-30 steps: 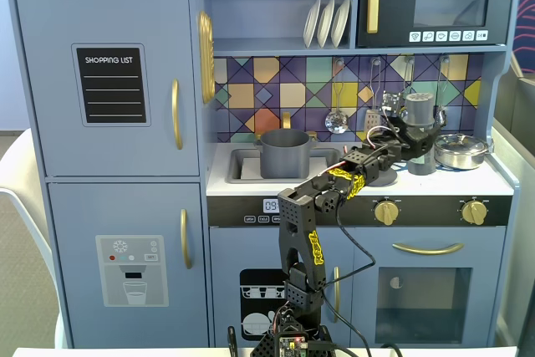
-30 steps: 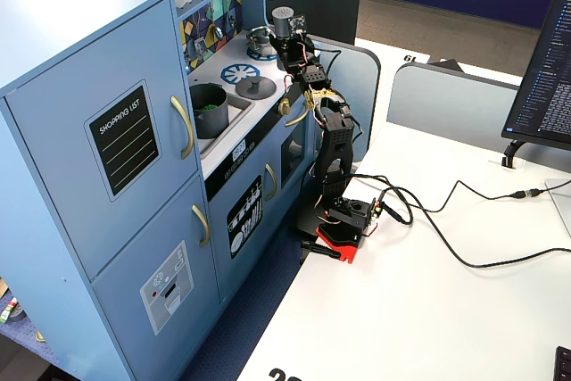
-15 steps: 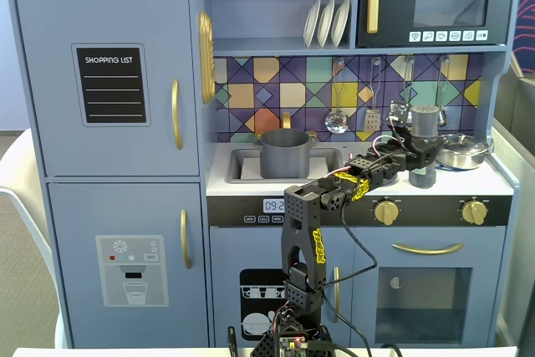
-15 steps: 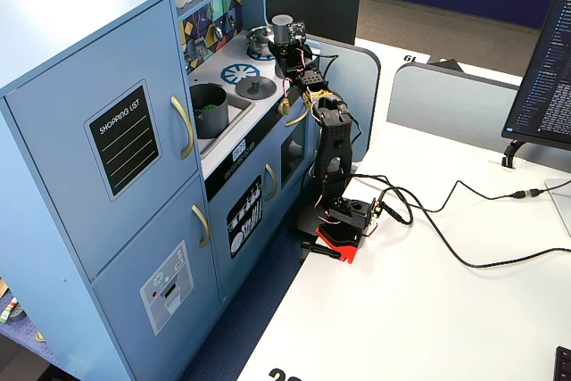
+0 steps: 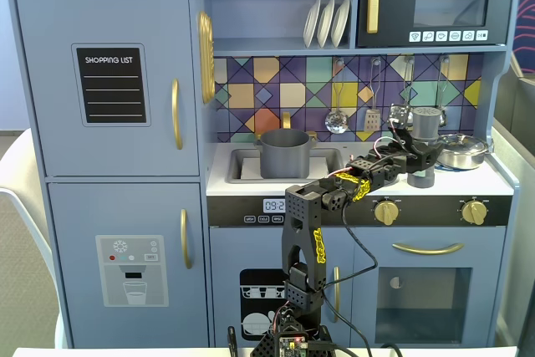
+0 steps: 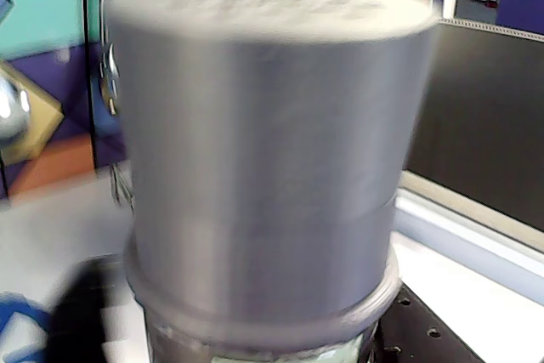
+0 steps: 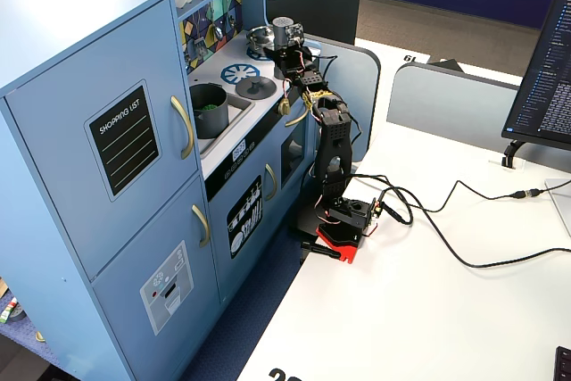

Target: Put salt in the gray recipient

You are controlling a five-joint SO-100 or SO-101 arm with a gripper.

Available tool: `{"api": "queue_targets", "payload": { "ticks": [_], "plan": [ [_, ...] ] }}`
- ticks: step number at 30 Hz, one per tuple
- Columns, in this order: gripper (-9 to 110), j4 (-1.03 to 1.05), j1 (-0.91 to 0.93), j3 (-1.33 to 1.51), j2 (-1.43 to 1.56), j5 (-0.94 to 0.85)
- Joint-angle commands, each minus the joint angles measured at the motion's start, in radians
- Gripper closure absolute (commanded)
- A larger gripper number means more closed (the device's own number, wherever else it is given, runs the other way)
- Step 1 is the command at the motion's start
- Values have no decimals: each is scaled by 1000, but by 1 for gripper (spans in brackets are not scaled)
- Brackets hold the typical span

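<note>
The salt [image 5: 425, 123], a tall dark-gray shaker with a lighter cap, stands upright at the right end of the toy kitchen counter, its base at counter level. My gripper [image 5: 422, 155] is open around its middle. In the wrist view the salt [image 6: 263, 125] fills the frame, blurred, with a black finger [image 6: 81, 316] low on the left. From the side, the salt [image 7: 283, 28] and gripper [image 7: 287, 49] sit beside the stove. The gray recipient [image 5: 285, 156], a matte pot, stands in the sink well left of the gripper. Something green lies inside the gray recipient [image 7: 202, 122].
A shiny steel pan [image 5: 460, 150] sits just right of the salt, and utensils [image 5: 337, 119] hang on the tiled wall behind. A flat gray lid [image 7: 255, 86] lies on the counter between pot and shaker. The pan [image 7: 260, 37] stands next to the shaker.
The gripper has come down and slightly right with the salt, from a raised position to counter level. In the last half second it barely moved.
</note>
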Motion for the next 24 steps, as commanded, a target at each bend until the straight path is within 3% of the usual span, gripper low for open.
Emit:
{"api": "queue_targets", "payload": {
  "ticks": [1,7,12,17,20,22,24],
  "plan": [
    [48,14,-3,-54,55,-52],
    [42,164,17,66,322,-77],
    [45,459,72,210,678,-164],
    [65,948,-12,334,1019,-245],
    [89,1230,-192,414,1167,-290],
    [101,1353,-344,486,1236,-232],
    [101,1407,-483,589,1282,-94]
  ]
}}
